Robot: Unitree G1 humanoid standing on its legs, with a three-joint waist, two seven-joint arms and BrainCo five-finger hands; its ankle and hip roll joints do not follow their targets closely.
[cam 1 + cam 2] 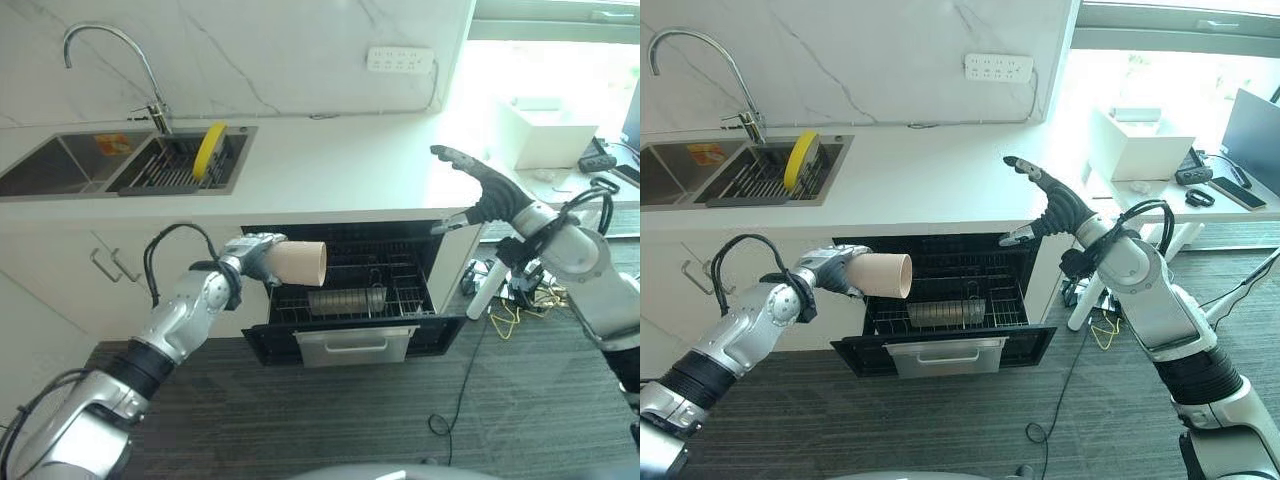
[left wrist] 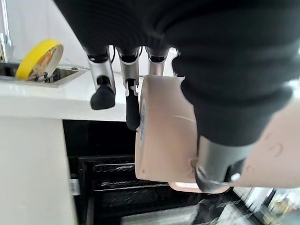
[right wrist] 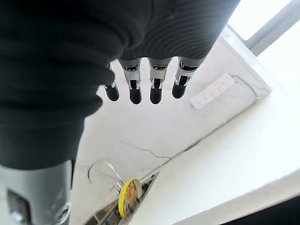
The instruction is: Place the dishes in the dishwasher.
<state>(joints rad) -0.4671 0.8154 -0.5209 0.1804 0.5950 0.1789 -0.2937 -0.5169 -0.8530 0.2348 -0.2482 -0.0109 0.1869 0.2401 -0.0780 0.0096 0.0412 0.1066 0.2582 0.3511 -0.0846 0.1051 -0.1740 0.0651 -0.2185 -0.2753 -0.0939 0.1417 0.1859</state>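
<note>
2 hands show at the white counter (image 1: 340,170): the left hand (image 1: 252,256) has its fingers and thumb curled round a beige cup (image 1: 297,264), held on its side with the open mouth turned toward the dishwasher (image 1: 350,300), just in front of the left edge of the opening and above the left end of the pulled-out lower rack (image 1: 350,298). In the left wrist view the dark fingertips (image 2: 104,97) lie along the cup's wall and the thumb crosses its near side. The right hand (image 1: 1052,205) is raised over the counter's front edge near its right end, fingers straight and spread, thumb apart, holding nothing and touching nothing. A metal basket (image 1: 345,300) sits in the middle of the rack, with bare wire on both sides of it; the upper rack above stays inside the opening. A yellow plate (image 1: 209,148) stands on edge in the right sink basin (image 1: 180,165) at the counter's left end, beside the tap (image 1: 110,70). Between the sink and the right hand the counter surface lies bare. A power strip (image 1: 400,60) is fixed to the marble wall behind.
</note>
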